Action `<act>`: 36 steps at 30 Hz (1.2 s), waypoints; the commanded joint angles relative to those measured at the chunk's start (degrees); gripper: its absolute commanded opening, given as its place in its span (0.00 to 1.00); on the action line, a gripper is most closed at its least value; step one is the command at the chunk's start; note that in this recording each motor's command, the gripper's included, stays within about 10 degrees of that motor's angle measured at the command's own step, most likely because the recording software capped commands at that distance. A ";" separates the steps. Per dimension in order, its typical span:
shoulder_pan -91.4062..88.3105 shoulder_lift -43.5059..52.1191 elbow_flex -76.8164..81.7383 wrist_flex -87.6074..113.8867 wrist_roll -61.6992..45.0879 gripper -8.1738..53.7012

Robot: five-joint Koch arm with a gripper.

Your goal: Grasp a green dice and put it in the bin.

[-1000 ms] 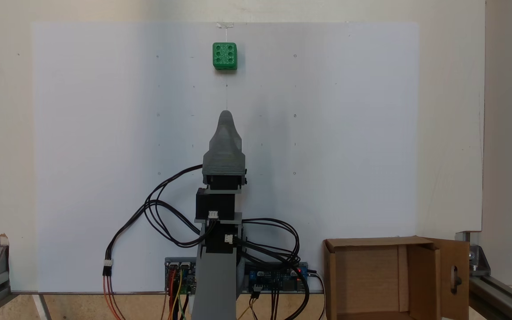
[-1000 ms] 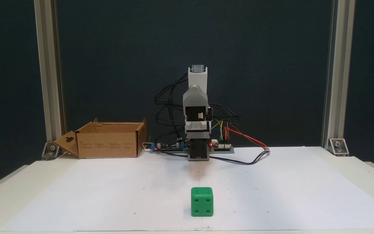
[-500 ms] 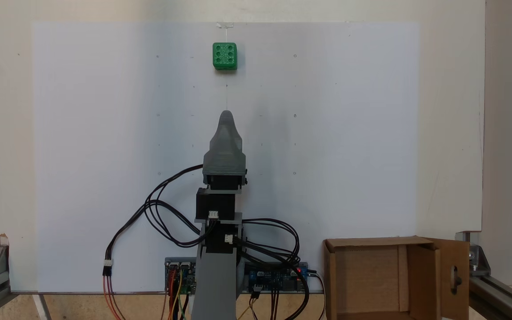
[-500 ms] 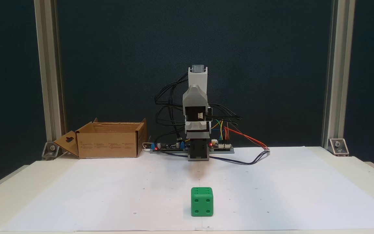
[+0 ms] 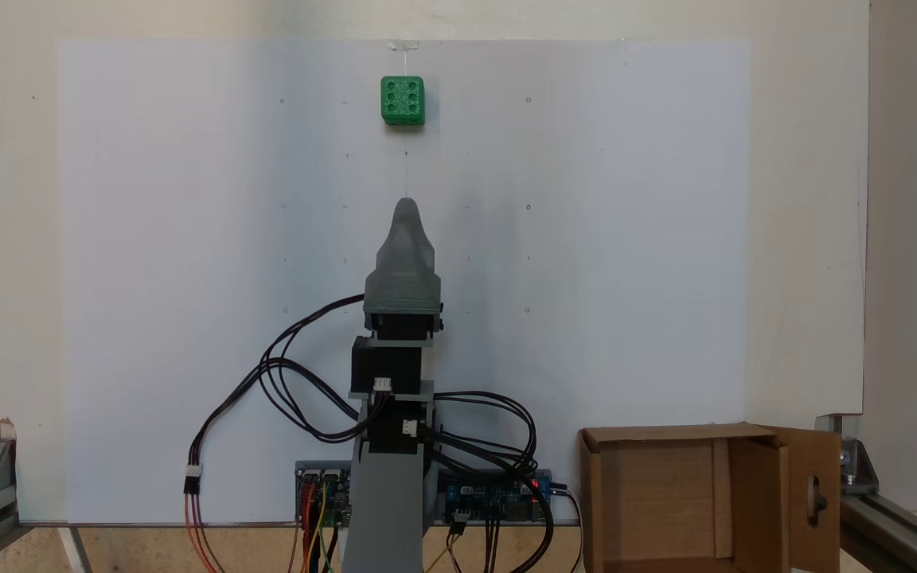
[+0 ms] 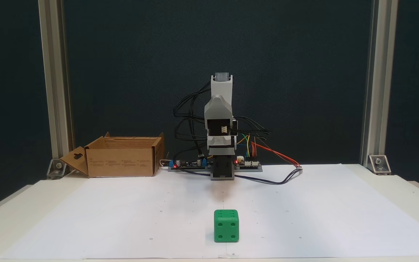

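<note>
Nothing has moved since the earlier frames: your arm sits folded up and the green dice (image 5: 403,100) is in the same spot. Seen from above, the claw (image 5: 405,204) points to 12 o'clock, and the dice lies further out the same way, well apart from the tip, on the white paper (image 5: 148,239). Only one grey tip shows, so you cannot tell how far the claw is open, but it holds nothing. The bin (image 5: 681,434) stands at about 4 o'clock from the claw, near the arm's base.

In the other fixed view the dice (image 6: 226,225) sits close to the front edge of the paper, with four dots facing out. I think that is a long reach for you. If you come in too low, you may push the dice off the table. If you close early, it may pop out sideways.
</note>
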 commanded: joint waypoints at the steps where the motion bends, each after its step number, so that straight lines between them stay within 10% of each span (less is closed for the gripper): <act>1: 0.09 6.33 2.81 -5.36 -1.41 0.85; 20: 0.26 6.15 2.46 -5.45 -2.72 0.81; 36: 3.69 6.06 -28.74 55.88 -2.72 0.84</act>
